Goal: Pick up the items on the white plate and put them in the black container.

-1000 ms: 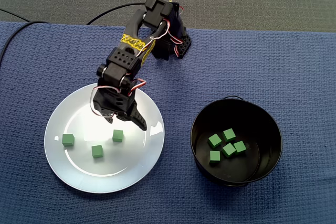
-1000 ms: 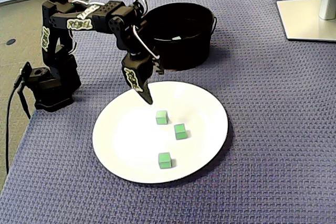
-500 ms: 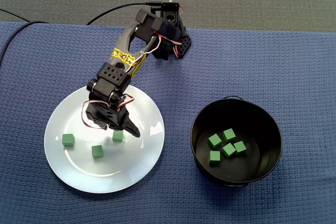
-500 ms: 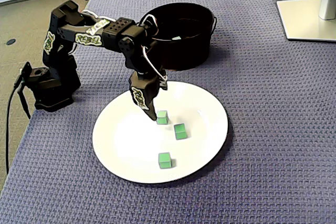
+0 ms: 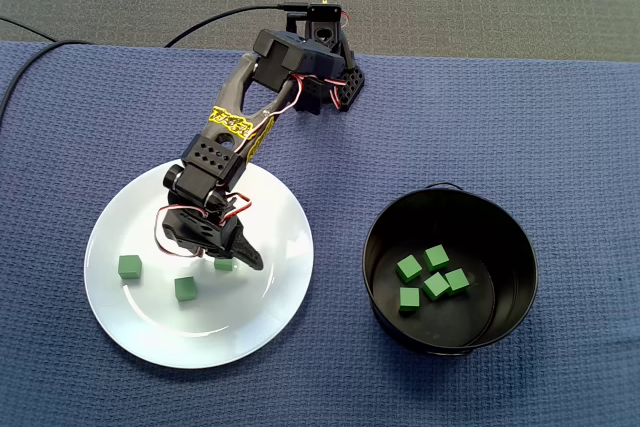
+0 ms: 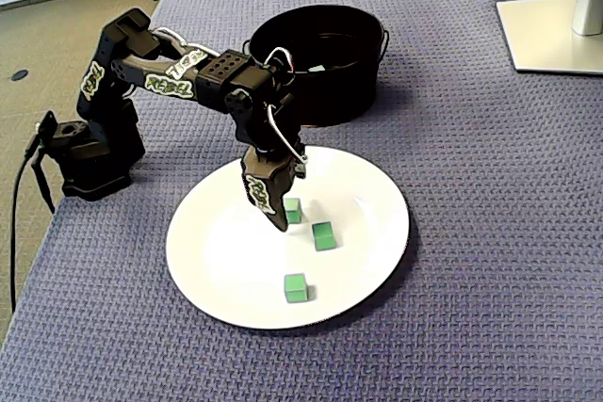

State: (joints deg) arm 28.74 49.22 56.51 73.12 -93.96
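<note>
Gripper (image 5: 224,253) hangs low over the white plate (image 5: 140,337), jaws parted and holding nothing. Reading a fixed view from left to right, the left cube (image 5: 129,266) lies near the plate's left rim. The middle cube (image 5: 185,288) comes next, and then the target cube (image 5: 224,264), half hidden under my fingertips. In a fixed view from the other side it (image 6: 293,211) sits just beside my near finger.

To do this step well, I judge I should settle until both fingertips bracket the cube squarely, then close slowly — a skewed pinch could make it squirt away across the smooth plate. The middle cube is near but apart, so my left finger has room.

Further right, the plate's rim ends on blue cloth (image 5: 340,177). Across a bare gap stands the black container (image 5: 372,247), well apart, with five green cubes (image 5: 435,286) inside. Its wall is tall — I reckon I must lift clear before swinging over.
</note>
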